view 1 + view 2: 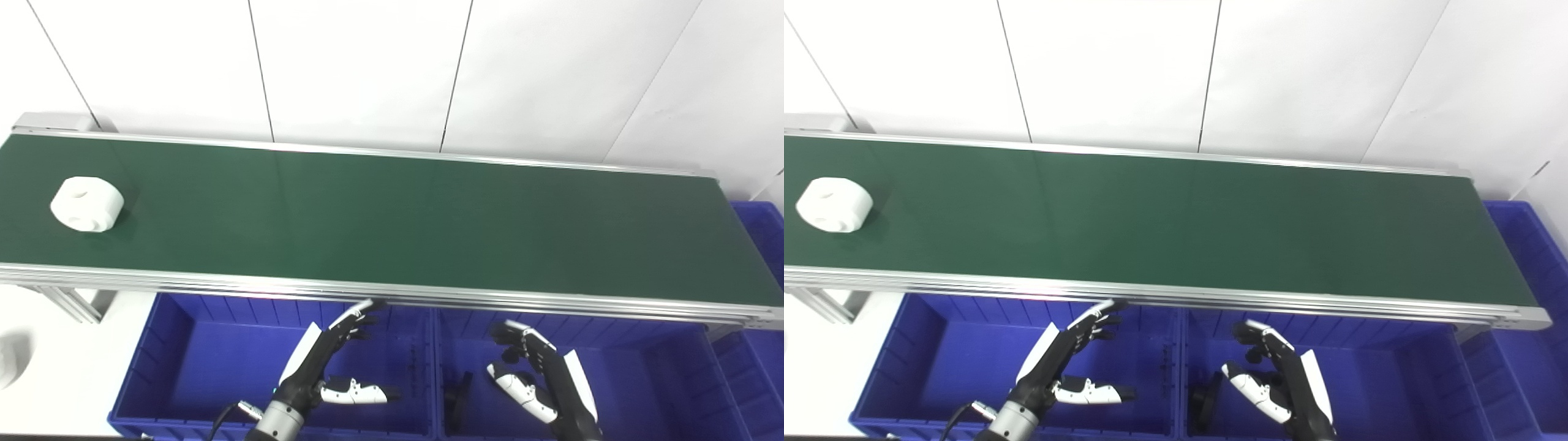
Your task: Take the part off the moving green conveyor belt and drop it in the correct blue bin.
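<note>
A long green conveyor belt runs across the view from left to right, framed by silver metal rails, with a white panelled wall behind it. A white round part with a hollow in its top lies on the belt at its far left end, well apart from both my hands. Below the belt's near rail sit two blue bins side by side: my left hand hovers over the left bin, fingers spread and empty, its fingertips close to the rail. My right hand hovers over the right bin, also empty with fingers apart. A small dark object lies in the right bin near its left wall, too unclear to identify. A third blue bin stands at the belt's right end. The near rail lies between my hands and the belt. At the far left edge, something white rests on the pale floor, mostly cut off.
</note>
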